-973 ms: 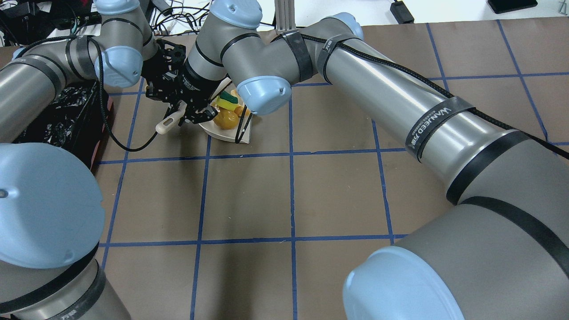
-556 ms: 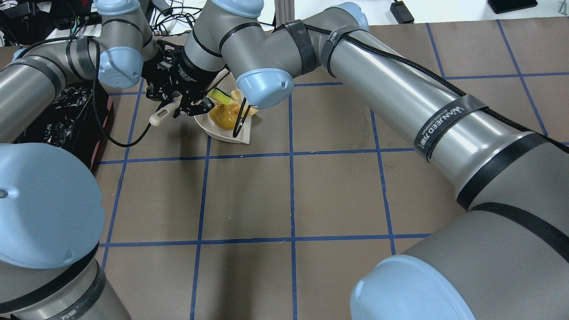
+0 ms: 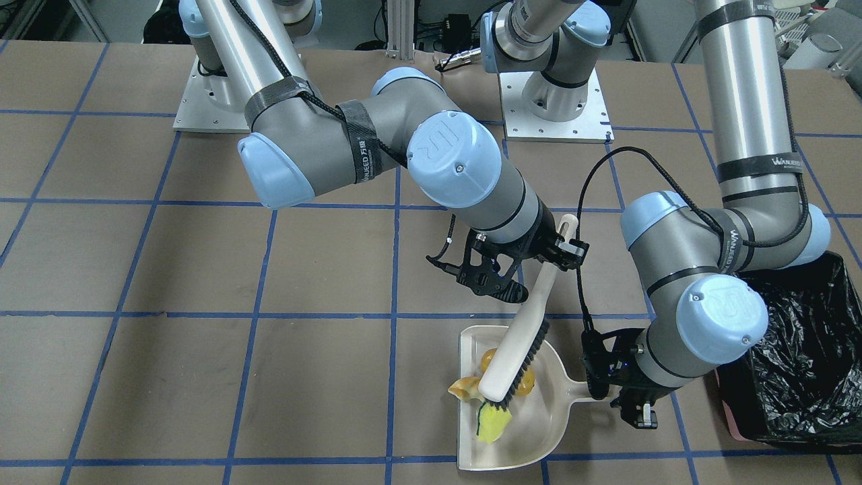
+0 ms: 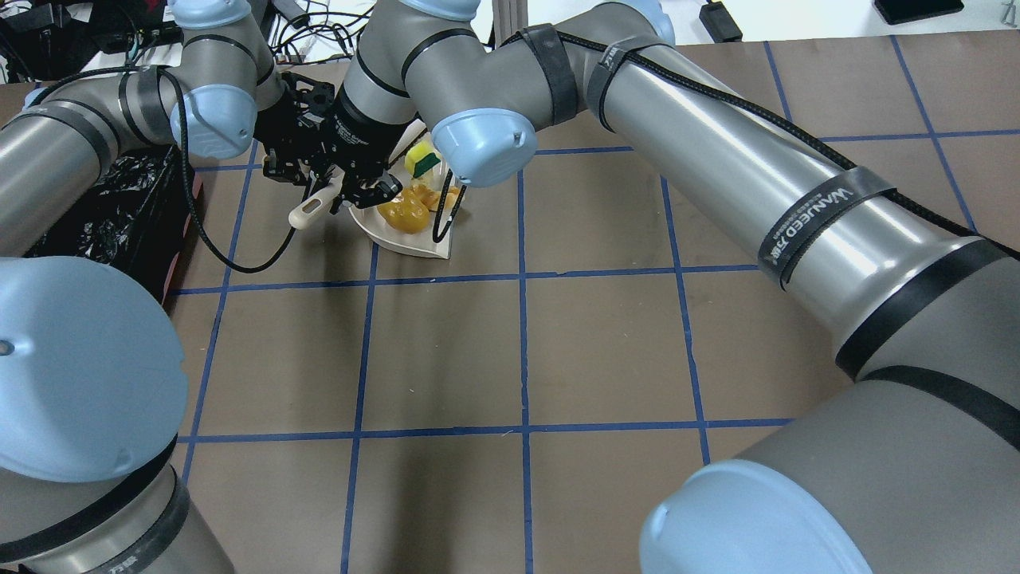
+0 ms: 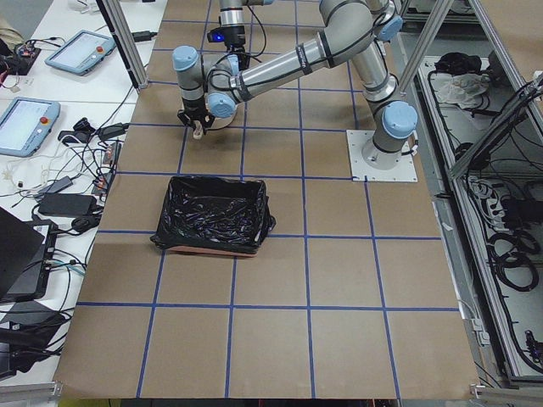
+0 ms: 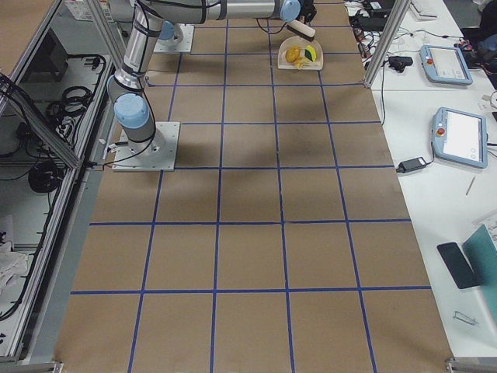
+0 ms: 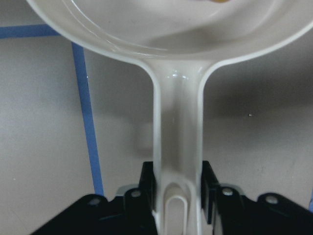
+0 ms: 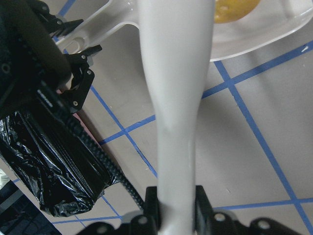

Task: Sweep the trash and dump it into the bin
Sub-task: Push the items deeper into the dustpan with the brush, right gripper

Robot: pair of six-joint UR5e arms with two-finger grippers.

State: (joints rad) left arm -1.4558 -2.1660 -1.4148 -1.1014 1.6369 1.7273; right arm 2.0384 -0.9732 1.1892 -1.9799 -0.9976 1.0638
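Note:
The beige dustpan is held above the table. In it are the golden-brown lump, the pale crescent slice at its open edge, and the yellow-green wedge. My left gripper is shut on the dustpan handle. My right gripper is shut on the handle of a white brush. The brush's black bristles rest on the trash in the pan. The black-lined bin stands just beyond the left arm, beside the pan's handle end.
The left gripper is at the pan's handle end, and the right gripper is higher up. A black cable loops between them. The bin has a pink base edge. The brown table has a blue tape grid.
My right arm has moved the brush a little, and the yellow-green wedge has turned in the pan. The left gripper and dustpan have hardly moved.

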